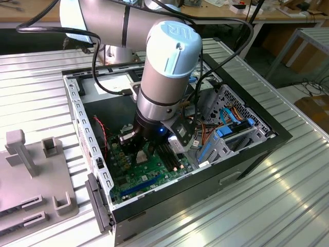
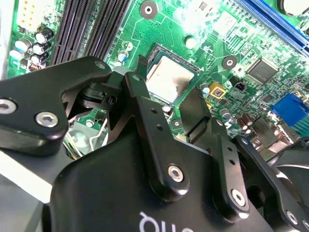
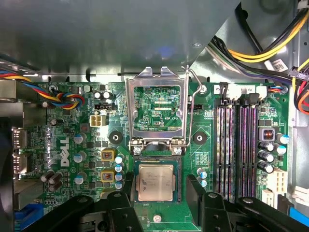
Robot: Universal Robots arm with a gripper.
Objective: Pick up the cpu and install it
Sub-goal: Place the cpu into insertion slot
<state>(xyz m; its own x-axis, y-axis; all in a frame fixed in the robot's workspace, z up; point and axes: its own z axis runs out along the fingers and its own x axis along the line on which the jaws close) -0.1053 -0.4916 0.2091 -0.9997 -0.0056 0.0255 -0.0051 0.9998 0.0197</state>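
Open case (image 1: 231, 165) on ribbed table (image 1: 31, 87)

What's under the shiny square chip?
The cpu lies in its black socket on the green motherboard. Only the socket's rim shows around it; whatever lies beneath the chip is covered.

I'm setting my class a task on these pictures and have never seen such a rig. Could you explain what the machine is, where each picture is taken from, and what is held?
The grey jointed machine is a robot arm, reaching into an open computer case that lies on a ribbed metal table; the exterior view shows this from off the arm. Both wrist views come from cameras on the arm, looking at the green motherboard. The cpu lies in its socket, beside the opened metal frame. The end effector is open, its black fingers either side of the cpu, holding nothing.
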